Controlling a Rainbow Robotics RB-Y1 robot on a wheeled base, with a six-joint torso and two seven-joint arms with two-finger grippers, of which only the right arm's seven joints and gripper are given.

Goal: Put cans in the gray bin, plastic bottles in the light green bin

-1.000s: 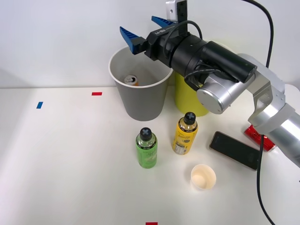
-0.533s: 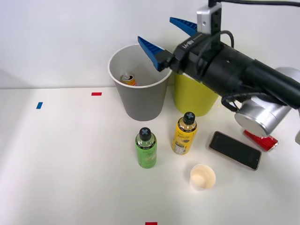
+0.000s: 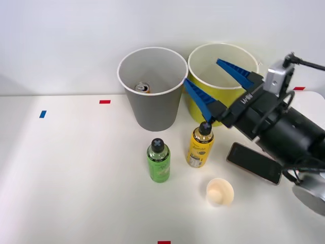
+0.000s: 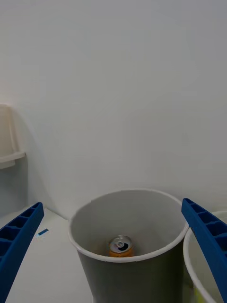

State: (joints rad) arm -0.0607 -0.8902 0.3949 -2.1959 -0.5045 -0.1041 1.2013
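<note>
One can (image 3: pixel 141 88) lies in the gray bin (image 3: pixel 152 109); your right gripper (image 3: pixel 219 84) hangs empty, fingers spread wide, over the green bin (image 3: pixel 203 109). The yellow bottle (image 3: pixel 199 146) stands at the gray bin's 5 o'clock, the green bottle (image 3: pixel 158 161) at its 6. Judged light, smooth and slippery: grip mid-body below the cap, squeezing gently, since thin plastic likely dents.

Right gripper (image 3: pixel 213 84) now lower and further right than a second ago, off the gray bin (image 3: pixel 152 109) and over the front of the light green bin (image 3: pixel 203 104). Jaws spread as before. Arm body swung down over the worktop's right side, covering the red can.
</note>
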